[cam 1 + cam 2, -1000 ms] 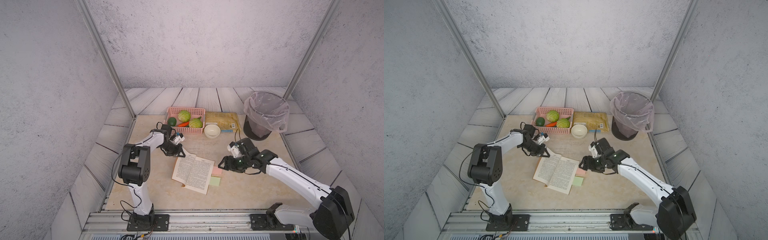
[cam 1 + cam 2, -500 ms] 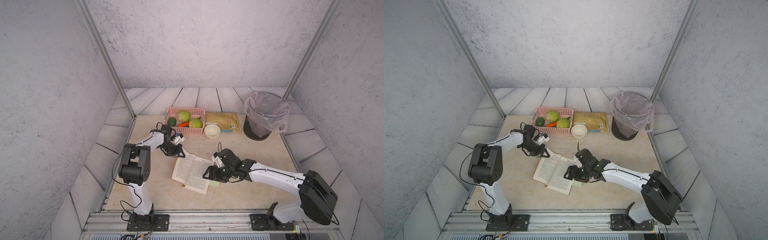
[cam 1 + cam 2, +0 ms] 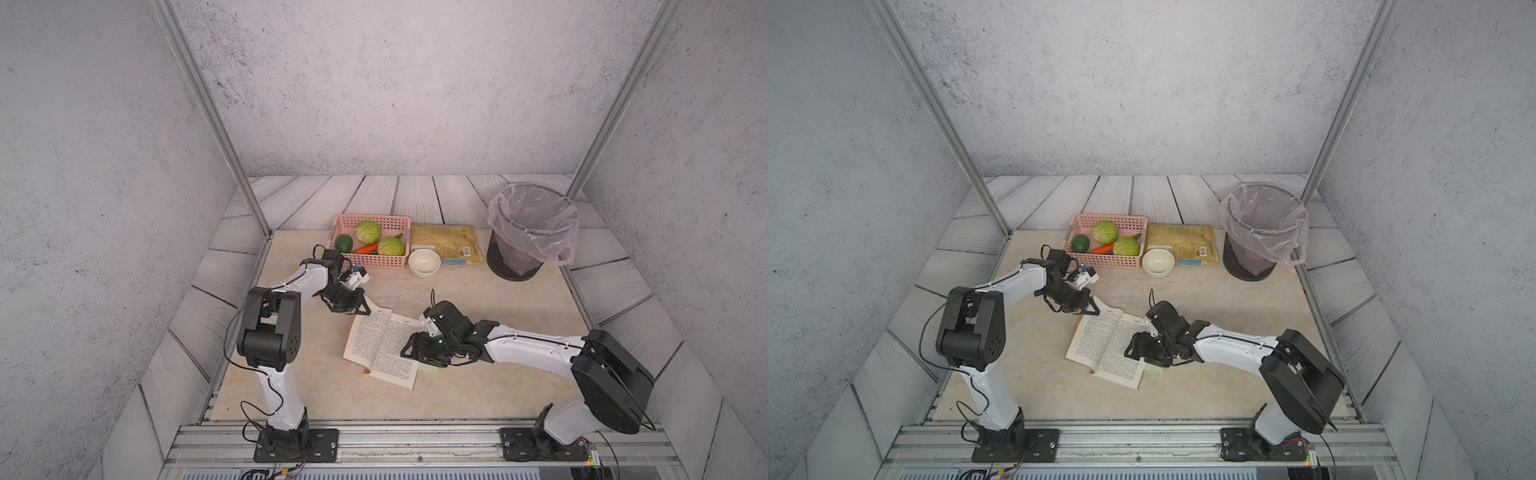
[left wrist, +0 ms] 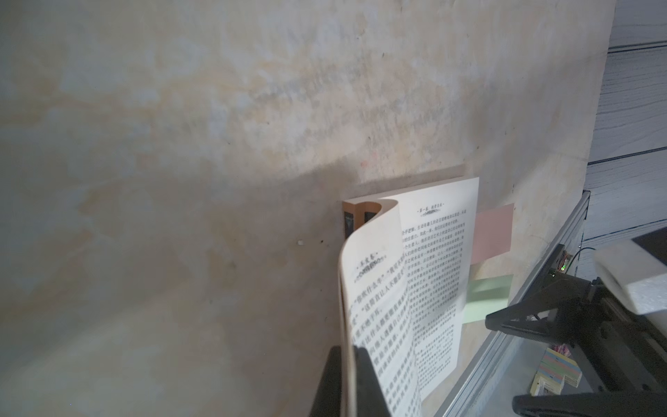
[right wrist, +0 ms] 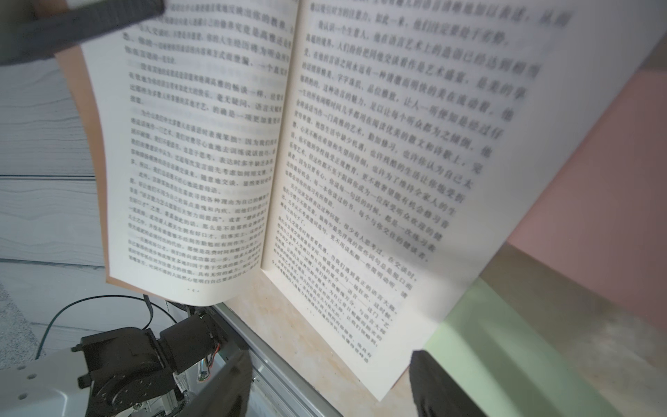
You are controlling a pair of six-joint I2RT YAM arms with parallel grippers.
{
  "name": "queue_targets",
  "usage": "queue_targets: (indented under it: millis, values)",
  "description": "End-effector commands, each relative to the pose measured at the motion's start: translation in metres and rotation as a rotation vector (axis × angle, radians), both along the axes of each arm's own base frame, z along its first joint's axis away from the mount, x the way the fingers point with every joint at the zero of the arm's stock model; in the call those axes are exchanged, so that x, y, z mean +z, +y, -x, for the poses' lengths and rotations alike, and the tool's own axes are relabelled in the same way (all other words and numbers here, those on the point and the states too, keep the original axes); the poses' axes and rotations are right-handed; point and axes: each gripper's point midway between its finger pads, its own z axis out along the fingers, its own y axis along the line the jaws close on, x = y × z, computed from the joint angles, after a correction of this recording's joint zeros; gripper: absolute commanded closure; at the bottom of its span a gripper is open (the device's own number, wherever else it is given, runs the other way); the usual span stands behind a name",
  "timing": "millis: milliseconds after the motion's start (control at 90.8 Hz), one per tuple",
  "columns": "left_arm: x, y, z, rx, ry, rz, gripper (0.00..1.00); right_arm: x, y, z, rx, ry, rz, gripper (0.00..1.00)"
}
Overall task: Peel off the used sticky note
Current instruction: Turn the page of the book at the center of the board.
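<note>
An open book lies on the table. A pink sticky note and a green sticky note stick out from under its right page. My left gripper is shut on the far corner of the left pages, which curl upward. My right gripper hovers open over the right page's outer edge, one finger beside the green note. In both top views this gripper hides the pink note, and only a sliver of the green note shows.
At the back stand a pink basket of vegetables, a white bowl, a yellow packet and a bin lined with a bag. A stack of note pads lies beyond the metal rail at the table's front.
My right arm has swung left from beside the book to over its right page edge, covering the pink note, with the jaws staying open. The left arm has not moved.
</note>
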Motion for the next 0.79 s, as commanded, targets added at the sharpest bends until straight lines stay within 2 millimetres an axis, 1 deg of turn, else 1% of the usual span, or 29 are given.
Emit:
queue_targets:
  millis: [0, 209, 341, 617, 782]
  values:
    - [-0.010, 0.005, 0.001, -0.007, 0.015, -0.024, 1.00, -0.011, -0.001, 0.002, -0.014, 0.012, 0.021, 0.27]
    - [-0.010, 0.005, 0.001, -0.007, 0.015, -0.021, 1.00, -0.021, -0.005, 0.005, -0.022, 0.025, 0.047, 0.27]
    - [-0.010, 0.005, 0.001, -0.008, 0.015, -0.021, 1.00, -0.027, -0.004, 0.007, -0.018, 0.033, 0.049, 0.27]
    - [-0.010, 0.004, 0.001, -0.007, 0.019, -0.018, 1.00, -0.033, -0.001, 0.005, -0.014, 0.040, 0.058, 0.27]
    - [-0.008, 0.004, 0.001, -0.007, 0.015, -0.015, 1.00, -0.031, 0.002, 0.004, -0.014, 0.036, 0.044, 0.27]
